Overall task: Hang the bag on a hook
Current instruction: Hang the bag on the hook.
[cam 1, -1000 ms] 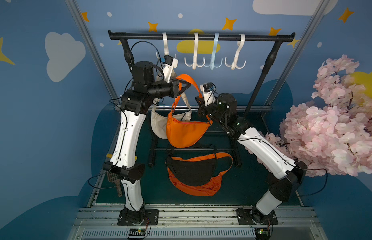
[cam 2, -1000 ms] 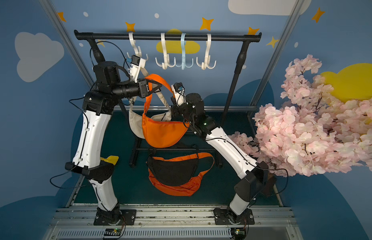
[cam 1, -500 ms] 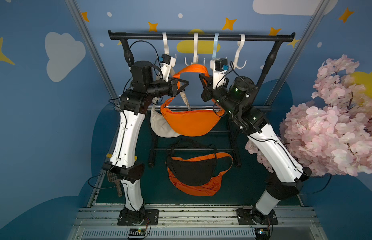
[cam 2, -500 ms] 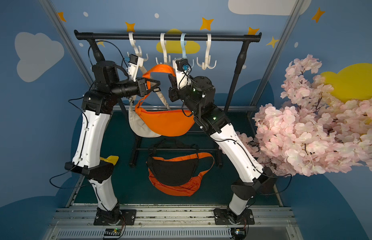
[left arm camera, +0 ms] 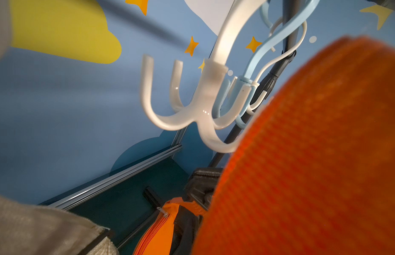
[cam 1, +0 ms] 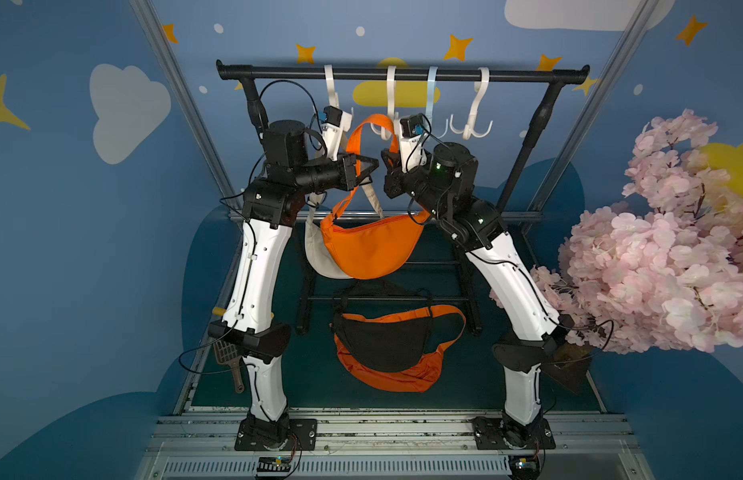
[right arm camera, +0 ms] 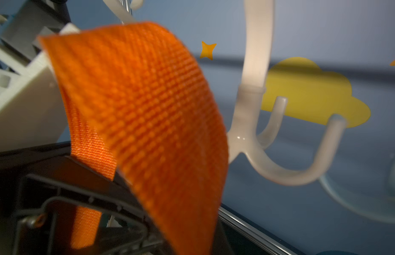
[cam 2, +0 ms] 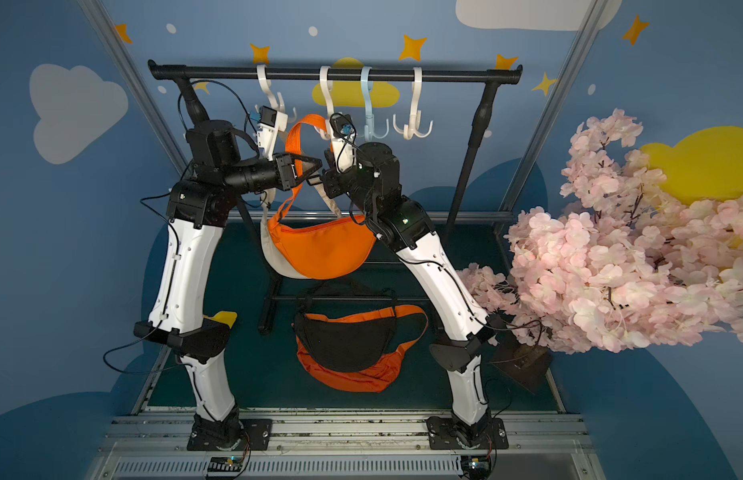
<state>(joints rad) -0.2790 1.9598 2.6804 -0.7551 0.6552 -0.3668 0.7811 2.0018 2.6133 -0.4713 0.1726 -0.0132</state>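
The orange bag (cam 1: pixel 370 249) (cam 2: pixel 320 245) hangs in the air in front of the rack, and its strap (cam 1: pixel 372 124) rises in a narrow loop. My left gripper (cam 1: pixel 372 167) (cam 2: pixel 316 165) is shut on the strap's left run. My right gripper (cam 1: pixel 387 161) (cam 2: pixel 329 173) is shut on the right run, tip to tip with the left. The loop's top is level with a white hook (cam 1: pixel 389 108) (cam 2: pixel 326 99) and just left of it. In the wrist views the strap (left arm camera: pixel 313 154) (right arm camera: pixel 148 110) fills the foreground beside this hook (left arm camera: pixel 205 106) (right arm camera: pixel 254 110).
A black rail (cam 1: pixel 403 75) carries the hooks: a left white one (cam 1: pixel 332 91) holding a beige bag (cam 1: pixel 316 257), a second white one, a blue one (cam 1: pixel 432 99) and a right white one (cam 1: pixel 478 112). A black-and-orange bag (cam 1: pixel 386 345) lies on the floor. Pink blossoms (cam 1: pixel 652 249) crowd the right.
My right arm has swung up from beside the bag to hook height and closed in on the left gripper. The strap loop has narrowed and risen, and the bag has lifted.
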